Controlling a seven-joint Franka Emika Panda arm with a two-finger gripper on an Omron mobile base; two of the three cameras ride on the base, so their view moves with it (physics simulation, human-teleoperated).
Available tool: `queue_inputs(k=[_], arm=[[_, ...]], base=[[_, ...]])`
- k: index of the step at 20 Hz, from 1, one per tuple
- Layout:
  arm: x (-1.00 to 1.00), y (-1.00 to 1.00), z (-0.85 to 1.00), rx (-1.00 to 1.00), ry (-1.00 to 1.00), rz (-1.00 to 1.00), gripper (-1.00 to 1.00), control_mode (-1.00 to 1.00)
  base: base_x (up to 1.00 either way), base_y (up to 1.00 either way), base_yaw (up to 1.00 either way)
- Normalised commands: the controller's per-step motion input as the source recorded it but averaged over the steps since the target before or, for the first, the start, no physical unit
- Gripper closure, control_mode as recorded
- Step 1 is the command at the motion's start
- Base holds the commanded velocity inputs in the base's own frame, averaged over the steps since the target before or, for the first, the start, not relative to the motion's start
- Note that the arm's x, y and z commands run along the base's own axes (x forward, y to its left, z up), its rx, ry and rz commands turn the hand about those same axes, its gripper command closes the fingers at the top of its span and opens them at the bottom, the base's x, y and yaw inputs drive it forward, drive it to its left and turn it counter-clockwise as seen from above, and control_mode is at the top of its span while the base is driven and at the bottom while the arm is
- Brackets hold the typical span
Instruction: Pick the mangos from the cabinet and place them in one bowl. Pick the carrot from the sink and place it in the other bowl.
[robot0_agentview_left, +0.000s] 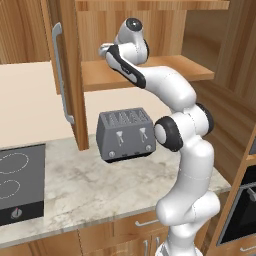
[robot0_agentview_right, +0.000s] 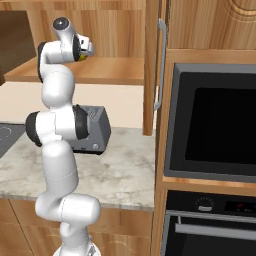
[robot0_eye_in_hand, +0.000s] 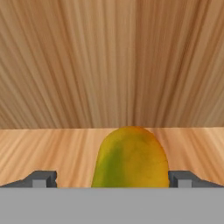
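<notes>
One mango (robot0_eye_in_hand: 130, 157), yellow-green with an orange top, lies on the plank shelf (robot0_eye_in_hand: 52, 148) of the cabinet (robot0_agentview_left: 150, 72). My gripper (robot0_eye_in_hand: 111, 179) is open, one dark fingertip (robot0_eye_in_hand: 43, 178) on each side of the fruit, with a gap between only the left one and its skin. In the left base view the hand (robot0_agentview_left: 106, 50) reaches in above the shelf. From the right side a sliver of the mango (robot0_agentview_right: 82, 56) shows at the gripper (robot0_agentview_right: 86, 50). The cabinet's wooden back wall (robot0_eye_in_hand: 112, 61) stands close behind the fruit.
The cabinet door (robot0_agentview_left: 70, 75) with its long silver handle (robot0_agentview_left: 62, 75) hangs open left of the arm. A grey toaster (robot0_agentview_left: 125, 134) sits on the marble counter (robot0_agentview_left: 100, 185) below the shelf. A black cooktop (robot0_agentview_left: 17, 182) lies at left, and a wall oven (robot0_agentview_right: 215, 120) at right.
</notes>
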Motion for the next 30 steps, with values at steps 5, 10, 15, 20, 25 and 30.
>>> queue_inputs(k=[5,10,15,20,25,30], arm=[[0.01,0.00,-0.08,0.00,0.00,0.00,-1.00,-1.00],[0.01,-0.01,-0.02,0.00,0.00,0.00,-1.00,-1.00],[0.00,-0.04,-0.23,0.00,0.00,0.00,-1.00,-1.00],[0.03,-0.03,-0.04,0.00,0.00,0.00,-1.00,-1.00],[0.05,-0.08,-0.06,0.00,0.01,0.00,-1.00,-1.00],[0.00,0.00,0.00,0.00,0.00,0.00,-1.00,-1.00]], base=[[0.00,0.00,0.00],[0.00,0.00,0.00],[0.00,0.00,0.00],[0.00,0.00,0.00],[0.00,0.00,0.00],[0.00,0.00,0.00]])
